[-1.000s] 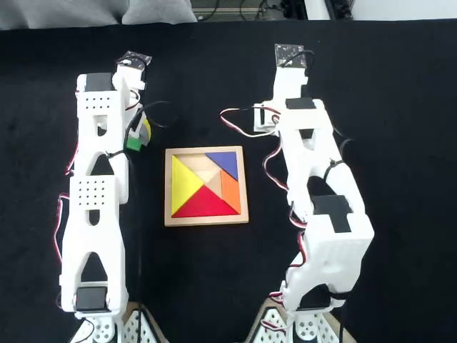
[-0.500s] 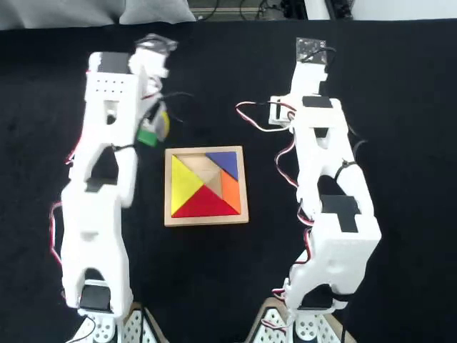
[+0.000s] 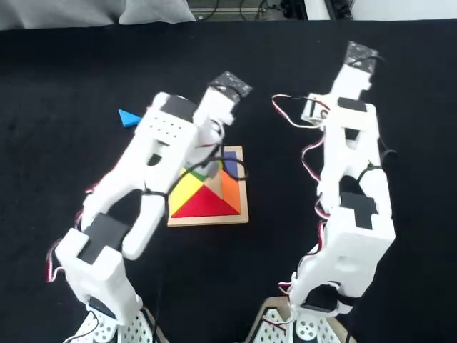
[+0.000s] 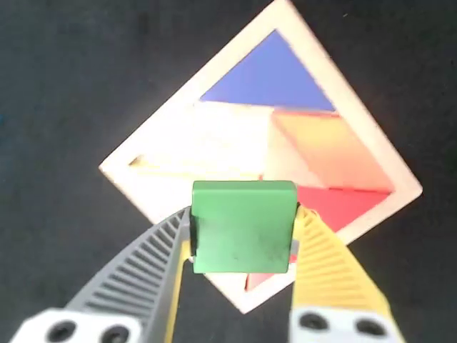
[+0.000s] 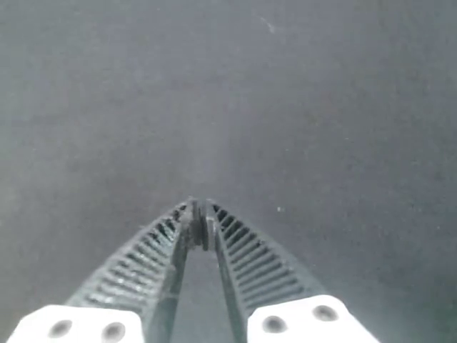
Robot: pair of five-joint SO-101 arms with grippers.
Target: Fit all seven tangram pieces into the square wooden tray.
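Observation:
The square wooden tray [image 3: 245, 184] lies mid-table and holds yellow [image 3: 183, 188], red [image 3: 207, 206], orange [image 3: 230, 186] and dark blue [image 3: 230, 158] pieces. In the left wrist view the tray [image 4: 403, 187] shows an empty pale area in its middle. My left gripper [image 4: 243, 225] is shut on a green square piece [image 4: 243, 226] and hangs over the tray; from above the green piece [image 3: 204, 169] peeks out under the arm. A light blue triangle [image 3: 129, 118] lies on the black cloth to the tray's far left. My right gripper [image 5: 199, 227] is shut and empty, over bare cloth at the far right [image 3: 361, 53].
Black cloth covers the table. The left arm [image 3: 153, 161] stretches diagonally over the tray's left half and hides part of it. The right arm [image 3: 351, 171] stands to the tray's right. A grey cloth [image 3: 93, 11] lies past the far edge.
The left arm swung right from beside the tray to over it, carrying the green piece. That uncovered the light blue triangle. The right arm drifted right and farther back.

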